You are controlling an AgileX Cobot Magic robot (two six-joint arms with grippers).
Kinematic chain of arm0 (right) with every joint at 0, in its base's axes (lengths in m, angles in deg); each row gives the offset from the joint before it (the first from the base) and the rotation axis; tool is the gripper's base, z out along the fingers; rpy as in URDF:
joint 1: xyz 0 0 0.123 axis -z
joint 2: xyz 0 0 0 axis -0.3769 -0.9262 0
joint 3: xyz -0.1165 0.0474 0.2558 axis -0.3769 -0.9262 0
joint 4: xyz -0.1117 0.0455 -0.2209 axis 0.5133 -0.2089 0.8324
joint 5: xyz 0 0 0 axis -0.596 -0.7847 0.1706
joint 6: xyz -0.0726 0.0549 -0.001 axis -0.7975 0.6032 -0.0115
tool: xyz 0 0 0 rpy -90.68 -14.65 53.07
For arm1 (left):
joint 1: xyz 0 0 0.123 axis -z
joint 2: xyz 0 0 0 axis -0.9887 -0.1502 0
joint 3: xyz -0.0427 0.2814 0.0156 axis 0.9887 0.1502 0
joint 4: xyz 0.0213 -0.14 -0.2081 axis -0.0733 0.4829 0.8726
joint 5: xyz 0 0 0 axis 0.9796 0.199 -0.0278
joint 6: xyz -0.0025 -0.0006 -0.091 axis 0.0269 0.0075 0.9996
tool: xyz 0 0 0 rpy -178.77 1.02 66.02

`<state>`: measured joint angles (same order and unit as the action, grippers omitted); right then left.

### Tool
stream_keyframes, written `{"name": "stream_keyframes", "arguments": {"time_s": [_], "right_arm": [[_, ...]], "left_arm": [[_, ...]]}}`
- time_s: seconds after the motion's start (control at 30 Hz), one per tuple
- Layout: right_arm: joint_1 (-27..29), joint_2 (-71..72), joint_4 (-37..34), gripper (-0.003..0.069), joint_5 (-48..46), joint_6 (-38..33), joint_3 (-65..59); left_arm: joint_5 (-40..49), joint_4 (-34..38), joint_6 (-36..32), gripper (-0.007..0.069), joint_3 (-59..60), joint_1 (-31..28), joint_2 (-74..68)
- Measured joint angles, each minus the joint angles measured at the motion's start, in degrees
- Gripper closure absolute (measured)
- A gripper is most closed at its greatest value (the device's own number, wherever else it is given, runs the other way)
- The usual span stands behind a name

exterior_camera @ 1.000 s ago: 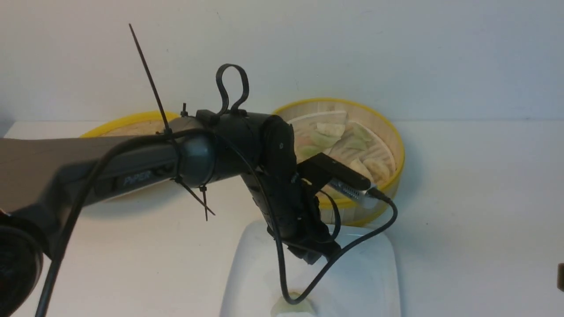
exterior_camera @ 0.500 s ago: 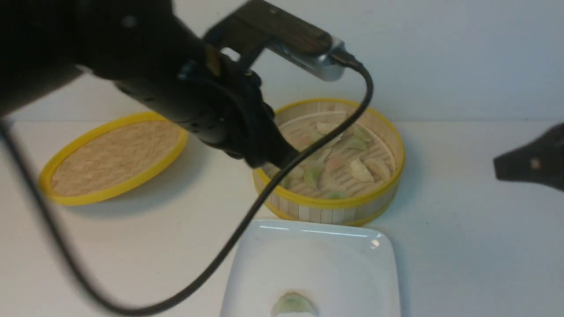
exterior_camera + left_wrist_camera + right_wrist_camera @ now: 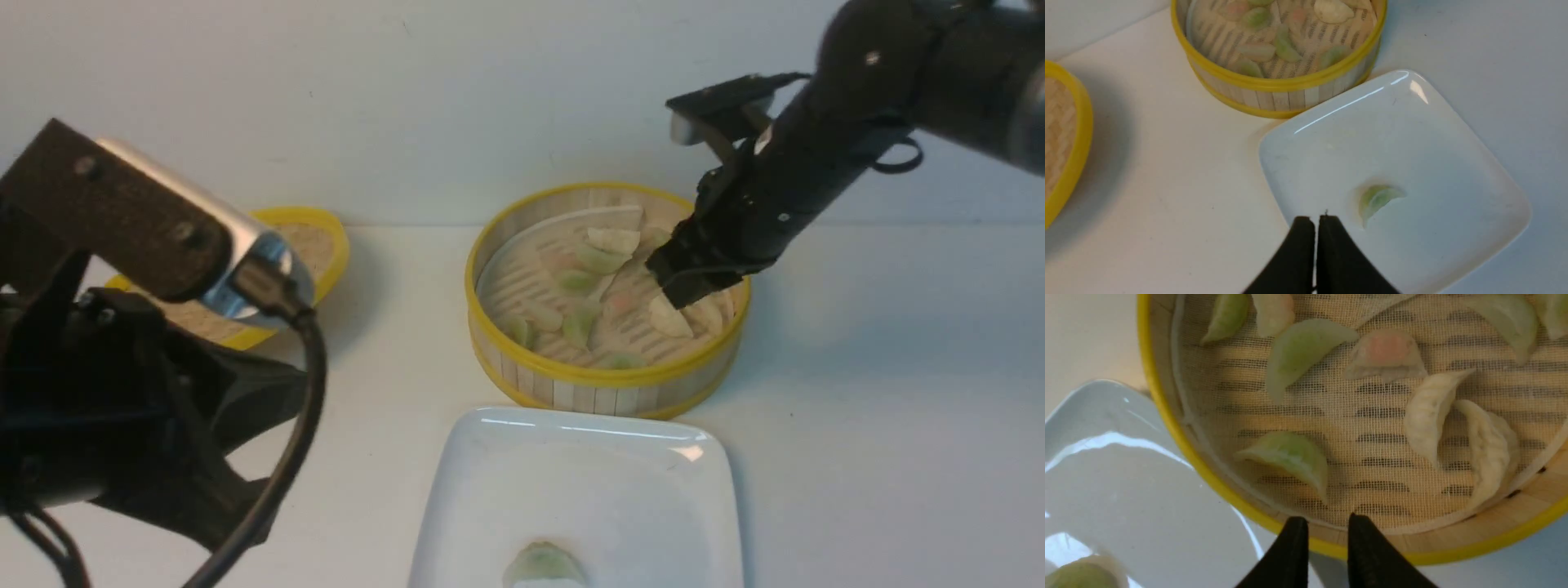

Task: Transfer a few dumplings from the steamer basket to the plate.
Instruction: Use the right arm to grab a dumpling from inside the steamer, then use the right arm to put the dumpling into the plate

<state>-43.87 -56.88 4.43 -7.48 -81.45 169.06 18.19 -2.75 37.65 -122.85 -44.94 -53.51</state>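
The steamer basket (image 3: 604,380) stands mid-table with several dumplings (image 3: 580,322) on its mesh-lined floor. In front of it is the white plate (image 3: 588,482), where one green dumpling (image 3: 543,566) lies near the middle. My right gripper (image 3: 682,292) hangs over the basket's right half, well above the dumplings. In the right wrist view the right gripper (image 3: 1327,520) is open with nothing between its fingers, near a green dumpling (image 3: 1290,455). My left gripper (image 3: 1314,220) is shut and empty high above the table, to the left of the plate.
The flat woven lid (image 3: 314,245) with its yellow rim lies at the back left, partly hidden by my left arm's wrist camera (image 3: 163,229). A white wall rises directly behind the basket and lid.
My left arm has pulled back from over the plate and basket to the lower left, its gripper now shut. My right arm has swung in over the basket and opened its jaws.
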Motion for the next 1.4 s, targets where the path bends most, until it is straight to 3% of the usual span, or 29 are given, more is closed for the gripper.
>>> {"name": "stream_keyframes", "arguments": {"time_s": [0.23,0.43,0.77,0.83,0.93,1.17,1.4], "right_arm": [[-0.26,-11.21,8.02,0.0336,-5.47,7.01,10.77],[-0.26,-13.35,8.97,0.0291,-3.56,8.05,11.28],[-0.26,-18.19,9.18,0.0299,2.01,8.47,11.76],[-0.26,-18.19,9.12,0.0325,2.60,8.47,11.82],[-0.26,-18.14,9.73,0.0485,2.71,8.47,11.88],[-0.26,-11.29,8.65,0.0477,-2.52,8.47,11.47],[-1.73,4.36,3.17,0.0477,-5.77,8.91,8.15]], "left_arm": [[3.77,-8.09,5.87,0.0631,0.18,0.00,3.36],[6.37,-14.97,9.89,0.0631,0.23,0.00,3.43],[7.52,-17.92,11.29,0.0631,0.29,-0.16,3.43],[8.26,-17.92,11.29,0.0631,0.29,-0.16,3.43],[8.47,-17.92,11.29,0.0631,0.29,-0.16,3.43],[9.54,-17.92,11.29,0.0631,0.29,-0.16,3.43],[9.24,-18.49,11.29,0.0631,0.29,-0.20,3.43]]}}
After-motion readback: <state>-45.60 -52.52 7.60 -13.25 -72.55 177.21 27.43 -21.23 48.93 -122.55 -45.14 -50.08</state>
